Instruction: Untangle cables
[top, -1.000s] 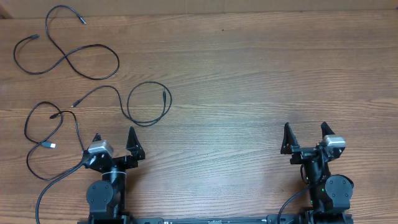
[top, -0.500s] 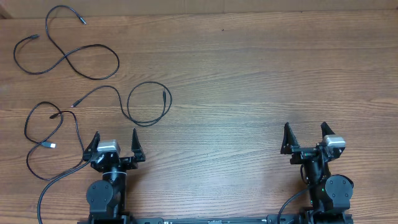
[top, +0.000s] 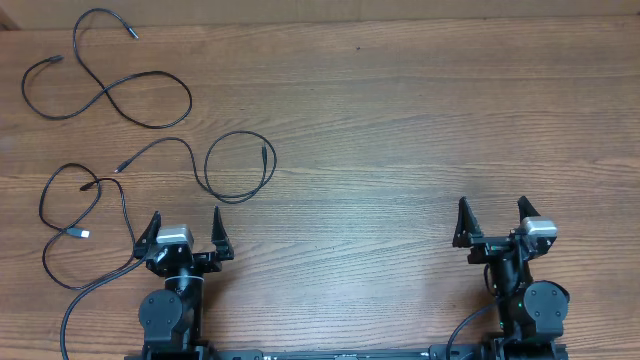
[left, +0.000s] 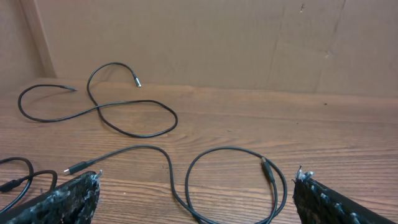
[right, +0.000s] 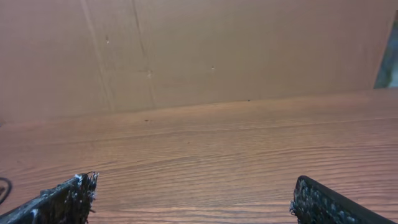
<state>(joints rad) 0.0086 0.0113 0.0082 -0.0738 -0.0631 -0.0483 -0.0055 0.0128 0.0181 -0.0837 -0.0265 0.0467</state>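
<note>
Three thin black cables lie apart at the table's left. The far cable makes a figure-eight at the back left. The middle cable curls into one round loop just ahead of my left gripper. The left cable loops near the table edge and ends in a silvery tip. My left gripper stands open and holds nothing. My right gripper is open over bare wood at the right, far from the cables.
The left arm's own thicker black wire trails off to the left beside the left cable. A brown cardboard wall stands along the table's far edge.
The left wrist has turned slightly, its fingers now pointing straighter ahead. The right arm and the cables have not moved.
</note>
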